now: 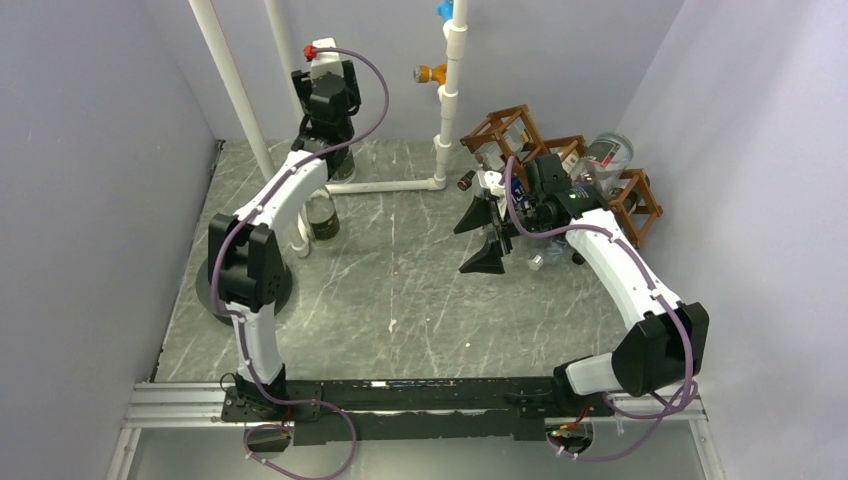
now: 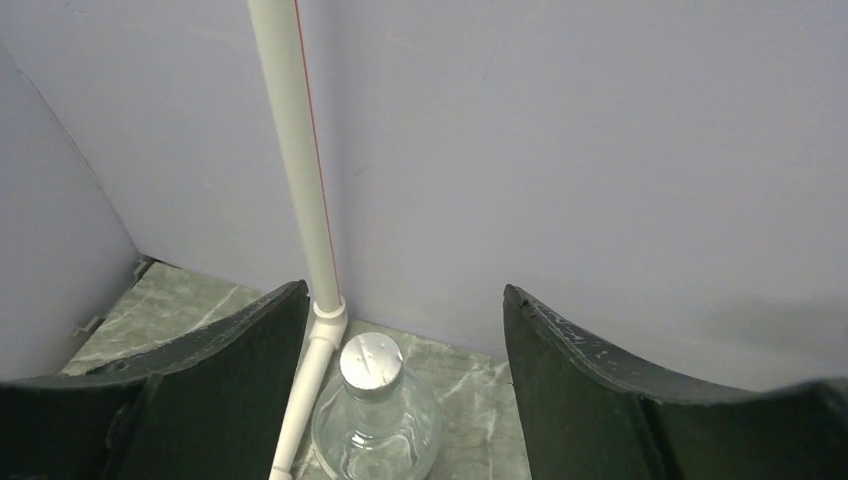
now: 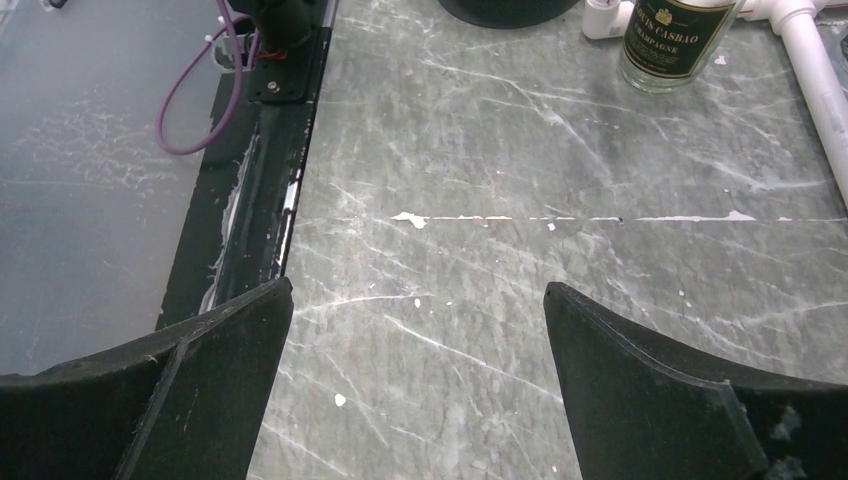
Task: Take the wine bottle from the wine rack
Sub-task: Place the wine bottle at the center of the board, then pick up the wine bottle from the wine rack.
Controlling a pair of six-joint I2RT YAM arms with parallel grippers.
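The brown wine rack (image 1: 520, 135) stands at the back right. A clear wine bottle (image 1: 610, 155) lies in one of its cells, and a dark bottle neck (image 1: 467, 183) pokes out on the left side. My right gripper (image 1: 478, 238) (image 3: 417, 288) hovers open over bare table in front of the rack, holding nothing. At the back wall my left gripper (image 2: 405, 300) is open, its jaws apart in empty air above an upright clear bottle with a silver cap (image 2: 372, 400) and not touching it.
A white pipe frame (image 1: 445, 110) (image 2: 300, 180) runs up the back wall and along the floor beside the clear bottle. A labelled champagne bottle (image 1: 322, 215) (image 3: 675, 40) stands near the left arm. More glassware (image 1: 540, 255) sits under the right forearm.
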